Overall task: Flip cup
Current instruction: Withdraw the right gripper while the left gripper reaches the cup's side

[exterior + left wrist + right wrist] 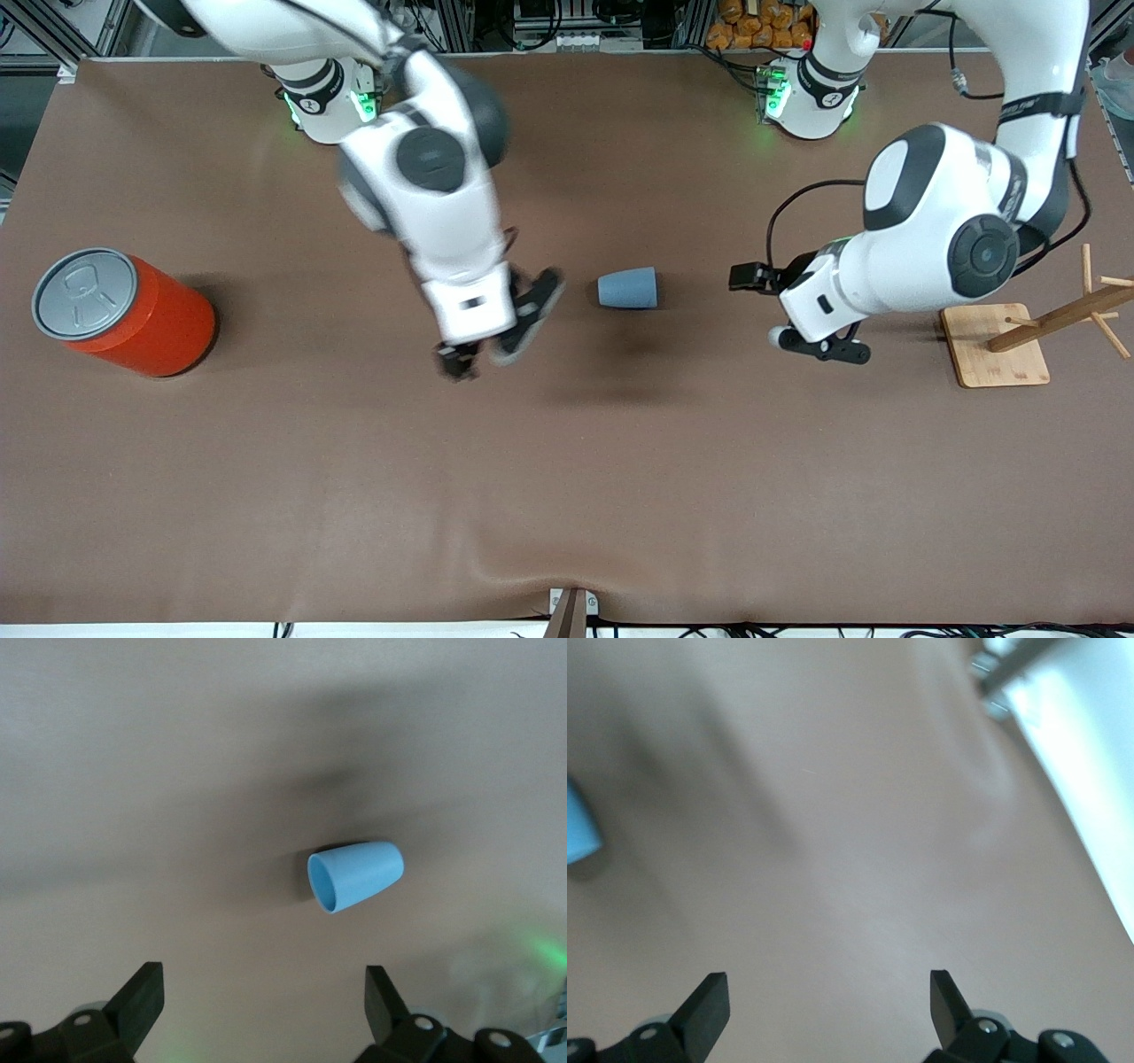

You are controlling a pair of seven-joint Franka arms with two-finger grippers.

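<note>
The cup (627, 288), small and light blue, lies on its side near the middle of the brown table, its wider open end toward the left arm's end. My right gripper (492, 346) is open and empty over the table beside the cup, on the right arm's side; its image is blurred. My left gripper (822, 346) is open and empty over the table beside the cup, on the left arm's side. The left wrist view shows the cup (354, 875) ahead of the open left gripper (264, 988). The right wrist view shows only the cup's edge (578, 828) and the open right gripper (828, 992).
A large orange can with a grey lid (124, 310) stands at the right arm's end of the table. A wooden peg rack on a square base (997, 346) stands at the left arm's end. The table's front edge (1063, 753) shows in the right wrist view.
</note>
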